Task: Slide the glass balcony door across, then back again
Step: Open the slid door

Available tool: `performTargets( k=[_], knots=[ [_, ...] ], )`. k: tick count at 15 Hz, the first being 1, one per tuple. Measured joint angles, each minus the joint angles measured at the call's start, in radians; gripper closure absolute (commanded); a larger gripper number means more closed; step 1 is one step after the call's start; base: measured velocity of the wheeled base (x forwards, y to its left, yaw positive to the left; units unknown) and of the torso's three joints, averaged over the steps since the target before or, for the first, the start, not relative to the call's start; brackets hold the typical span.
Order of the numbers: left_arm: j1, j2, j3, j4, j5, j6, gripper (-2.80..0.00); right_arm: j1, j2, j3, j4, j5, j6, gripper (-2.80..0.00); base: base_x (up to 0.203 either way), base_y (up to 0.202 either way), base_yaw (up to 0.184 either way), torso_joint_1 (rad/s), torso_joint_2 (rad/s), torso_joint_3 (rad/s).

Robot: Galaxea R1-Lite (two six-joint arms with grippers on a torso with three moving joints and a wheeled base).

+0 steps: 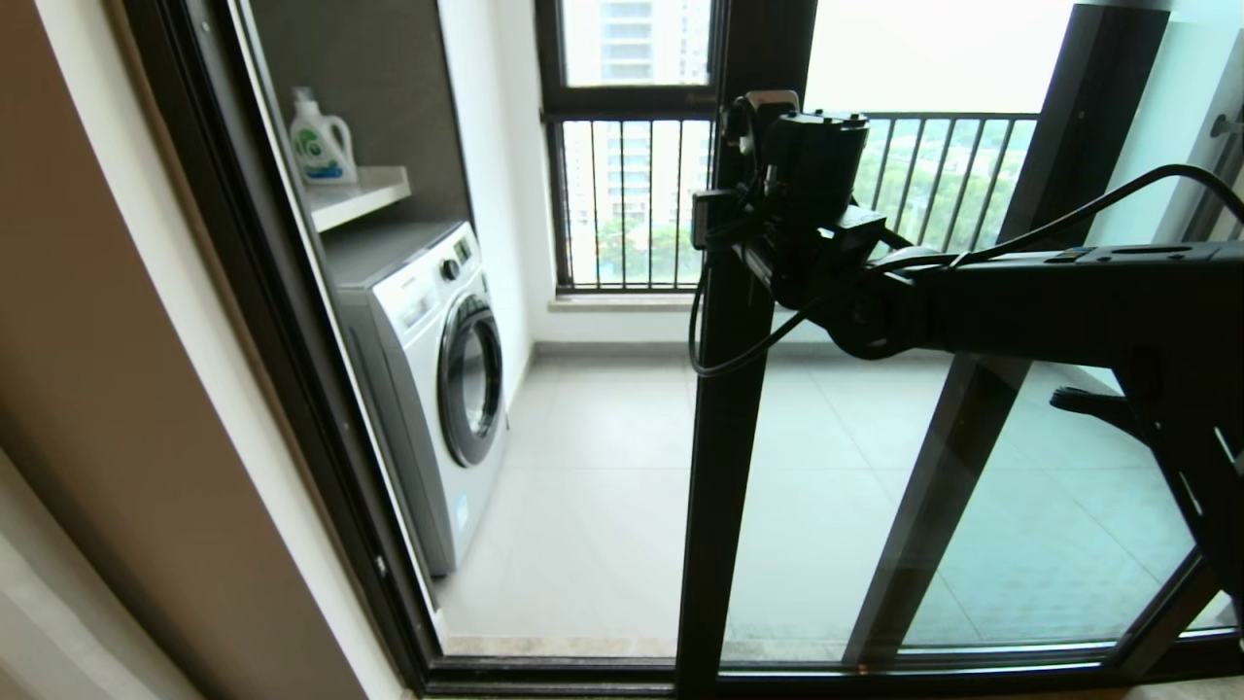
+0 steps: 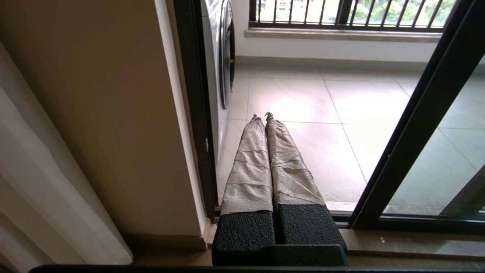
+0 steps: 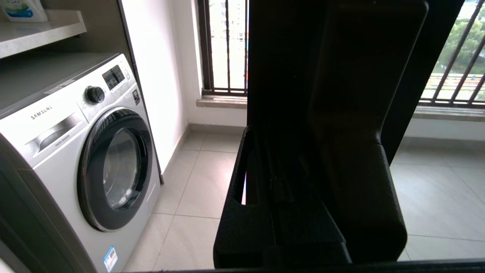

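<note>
The right gripper (image 1: 724,228) is clamping the glass balcony door (image 1: 724,467) upright, doorway half open; the return slide seems unfinished.

Off to my left on the balcony, a silver front-load washing machine (image 1: 432,379) stands against the wall, round door facing in. Above it a pale shelf (image 1: 355,196) carries a white detergent bottle (image 1: 321,141) with a green label. Pale floor tiles (image 1: 593,486). Far wall: black-framed window with vertical railing bars (image 1: 627,204). Beige wall (image 2: 106,113) and white curtain (image 2: 45,197) indoors.
</note>
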State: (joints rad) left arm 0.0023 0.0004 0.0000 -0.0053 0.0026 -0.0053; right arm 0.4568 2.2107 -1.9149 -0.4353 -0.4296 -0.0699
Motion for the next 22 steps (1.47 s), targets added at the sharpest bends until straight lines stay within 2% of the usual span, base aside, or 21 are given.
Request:
performTargets(
  k=[10,18,22],
  knots=[
    [0.000,0.000,0.000,0.000,0.000,0.000,0.00,-0.156,-0.144,0.225,-0.067,0.006,0.003,0.00,0.000,0.000,0.000,0.000,0.00,0.000],
    [0.000,0.000,0.000,0.000,0.000,0.000,0.00,-0.292,-0.196,0.277,-0.086,0.012,0.000,0.00,0.000,0.000,0.000,0.000,0.00,0.000],
    [0.000,0.000,0.000,0.000,0.000,0.000,0.00,-0.349,-0.236,0.370,-0.080,0.062,0.000,0.00,0.000,0.000,0.000,0.000,0.00,0.000]
  ],
)
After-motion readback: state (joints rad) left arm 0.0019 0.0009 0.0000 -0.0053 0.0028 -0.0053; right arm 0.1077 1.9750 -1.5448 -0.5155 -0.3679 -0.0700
